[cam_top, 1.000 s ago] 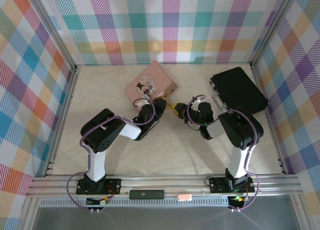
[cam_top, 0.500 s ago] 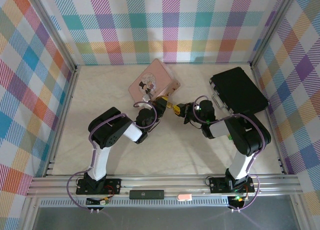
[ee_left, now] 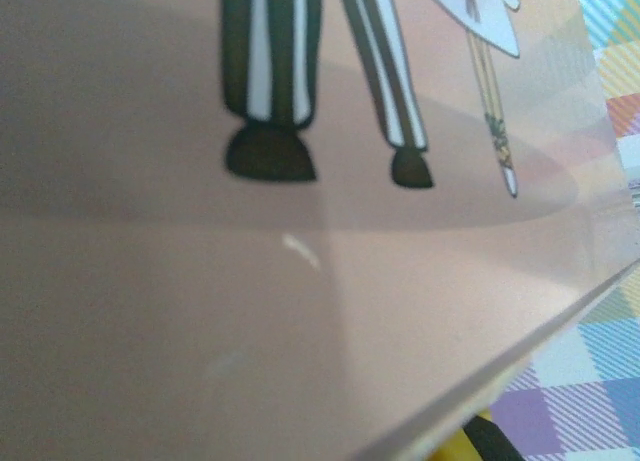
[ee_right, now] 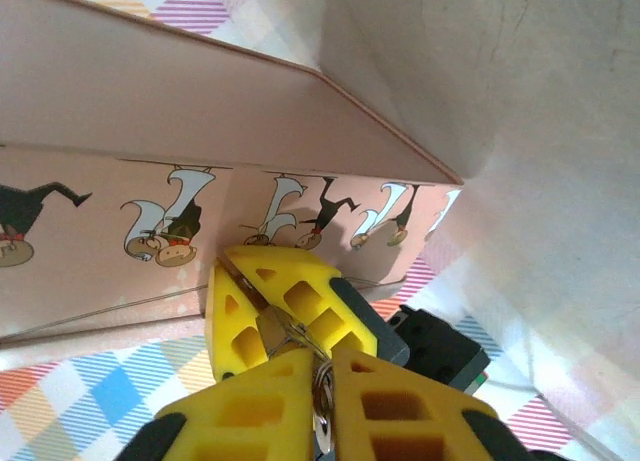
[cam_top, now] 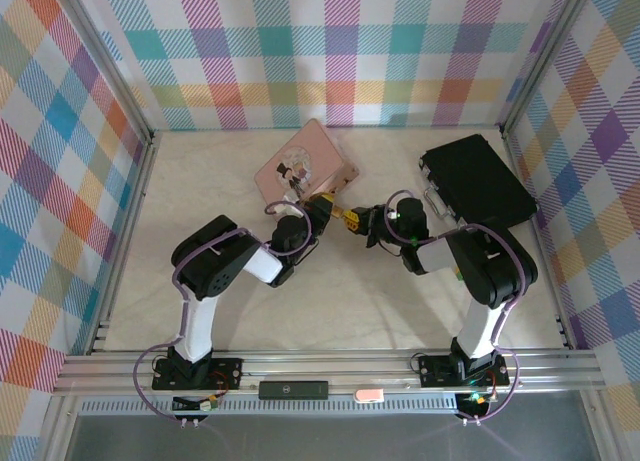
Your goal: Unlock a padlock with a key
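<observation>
The tin (cam_top: 305, 166) lies at the back of the table (cam_top: 200, 191), tilted, its near corner just beside the left gripper (cam_top: 325, 211). In the left wrist view its lid is pressed close to the lens. In the right wrist view its side wall rises just beyond the fingers (ee_right: 270, 301). The left gripper and right gripper (cam_top: 358, 221) meet tip to tip, with the padlock (ee_right: 275, 331) pinched by the left one, so no gap lies between them. The case (cam_top: 478, 181) blocks the far right corner, near the right arm. Walls (cam_top: 330, 51) close the back and both sides. Open table lies to the left of the tin, between tin and case, and along the whole near strip between the arms.
</observation>
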You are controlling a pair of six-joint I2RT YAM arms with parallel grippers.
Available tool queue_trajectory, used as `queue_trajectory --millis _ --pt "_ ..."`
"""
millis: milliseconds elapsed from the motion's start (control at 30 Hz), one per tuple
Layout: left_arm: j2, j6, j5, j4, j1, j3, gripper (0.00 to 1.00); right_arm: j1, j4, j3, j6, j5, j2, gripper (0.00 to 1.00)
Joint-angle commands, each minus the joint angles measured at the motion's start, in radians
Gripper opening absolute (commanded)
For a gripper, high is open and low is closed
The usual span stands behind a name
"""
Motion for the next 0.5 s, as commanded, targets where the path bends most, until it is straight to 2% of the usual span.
queue_trajectory --millis 0,267,367,467 --pt "-0.043 0.058 0.033 -0.233 0.000 -0.026 0.00 0.009 0.009 0.045 -0.196 -0.075 -0.049 0.18" --pt "-0.070 0.060 0.028 -0.328 0.015 -0.004 0.00 0.008 -0.190 0.015 -0.438 -0.010 -0.126 0.36" --pt "-0.084 0.075 0.024 -0.401 0.027 0.013 0.00 0.007 -0.338 0.025 -0.548 0.000 -0.165 0.43" --pt "-0.104 0.121 0.048 -0.500 0.045 0.047 0.00 0.007 -0.580 0.053 -0.727 0.054 -0.224 0.49"
